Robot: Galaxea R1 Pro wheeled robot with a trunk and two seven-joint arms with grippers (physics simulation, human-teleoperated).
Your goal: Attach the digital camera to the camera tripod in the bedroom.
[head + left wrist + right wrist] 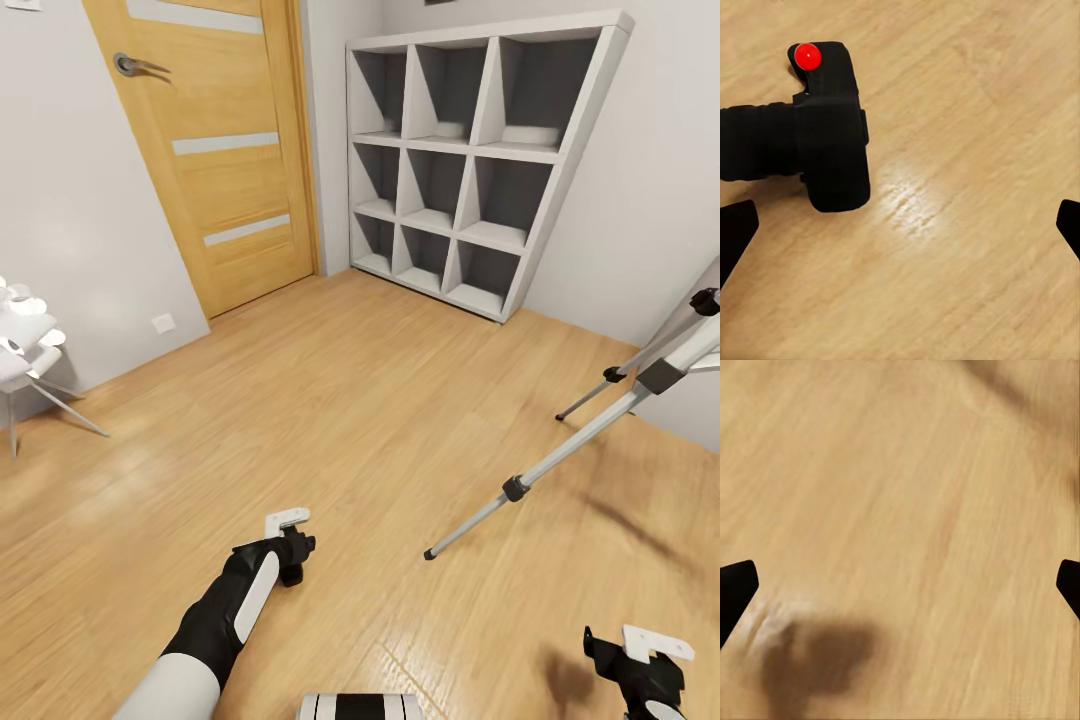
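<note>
Digital camera [829,131] lying on wood floor [330,400], lens barrel sideways, red dot on top. Left tool [900,229] hangs over it spread wide, tips apart, nothing held; camera sits off toward one fingertip, not between them. Right tool [900,589] also wide, nothing held, just bare floor under it. Camera tripod [600,415] stands right of left tool, legs splayed, near white cube shelf [470,150]. Oak door [215,150] left of shelf.

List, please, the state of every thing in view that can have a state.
digital camera: lying on the wood floor, not gripped
camera tripod: standing with legs spread, no camera visible on it
door: closed
left gripper: open, above the floor
right gripper: open, holding nothing
</note>
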